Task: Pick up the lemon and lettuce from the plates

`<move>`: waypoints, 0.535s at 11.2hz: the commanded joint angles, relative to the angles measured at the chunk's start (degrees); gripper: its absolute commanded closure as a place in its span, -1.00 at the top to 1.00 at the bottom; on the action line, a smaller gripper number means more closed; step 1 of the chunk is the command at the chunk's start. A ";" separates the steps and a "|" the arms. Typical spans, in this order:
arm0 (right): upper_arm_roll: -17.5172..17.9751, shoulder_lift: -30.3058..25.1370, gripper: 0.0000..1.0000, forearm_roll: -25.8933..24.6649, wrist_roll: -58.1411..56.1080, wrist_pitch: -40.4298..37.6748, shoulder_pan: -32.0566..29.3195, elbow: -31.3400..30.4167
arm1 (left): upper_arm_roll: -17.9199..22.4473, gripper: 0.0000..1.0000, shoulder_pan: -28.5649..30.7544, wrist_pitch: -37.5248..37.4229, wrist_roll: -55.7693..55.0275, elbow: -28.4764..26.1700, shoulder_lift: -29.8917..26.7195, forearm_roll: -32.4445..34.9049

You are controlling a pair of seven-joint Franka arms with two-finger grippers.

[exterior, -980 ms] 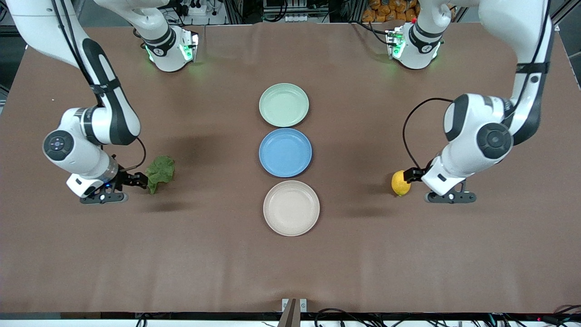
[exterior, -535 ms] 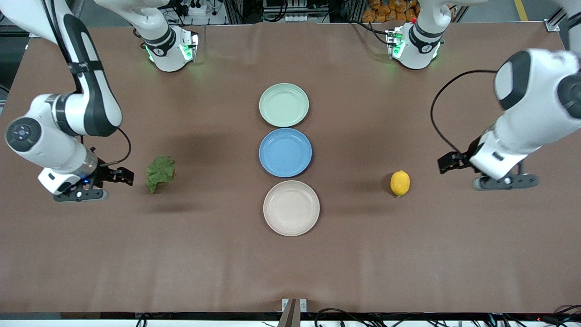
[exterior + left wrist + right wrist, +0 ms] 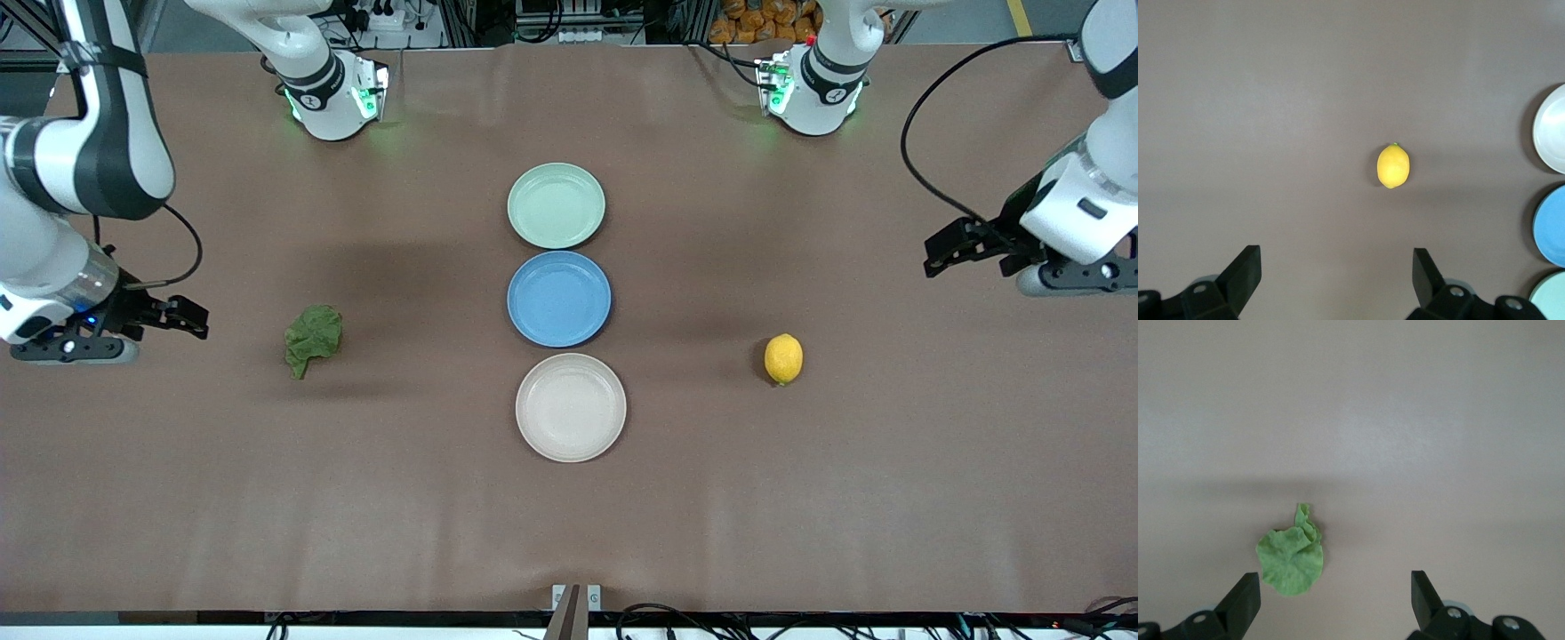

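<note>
The lemon lies on the bare table toward the left arm's end; it also shows in the left wrist view. The lettuce lies on the table toward the right arm's end, also in the right wrist view. The pale green plate and the beige plate stand empty in the middle. My left gripper is open and empty, raised, well apart from the lemon. My right gripper is open and empty, raised, apart from the lettuce.
A blue plate stands empty between the pale green and beige plates. The arm bases stand along the table's edge farthest from the front camera.
Both grippers have drawn back and up from the lemon and the lettuce toward their own ends of the table. The lemon and lettuce stay lying on the table.
</note>
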 commanded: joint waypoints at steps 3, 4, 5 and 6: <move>0.25 -4.30 1.00 1.16 -0.84 -12.94 -1.20 7.69 | -1.22 1.00 1.06 -8.38 6.09 4.45 -1.84 2.07; 0.34 -4.82 1.00 1.16 -0.84 -14.53 -0.94 8.83 | -1.40 1.00 1.14 -8.66 6.09 4.63 -1.84 2.16; 0.43 -5.53 1.00 1.16 -0.93 -15.94 -0.41 10.15 | -1.57 1.00 1.15 -9.01 6.09 4.81 -1.84 2.16; 0.86 -5.71 1.00 1.16 -1.01 -18.48 -0.14 12.08 | -1.66 1.00 1.15 -9.71 6.09 5.07 -1.93 2.34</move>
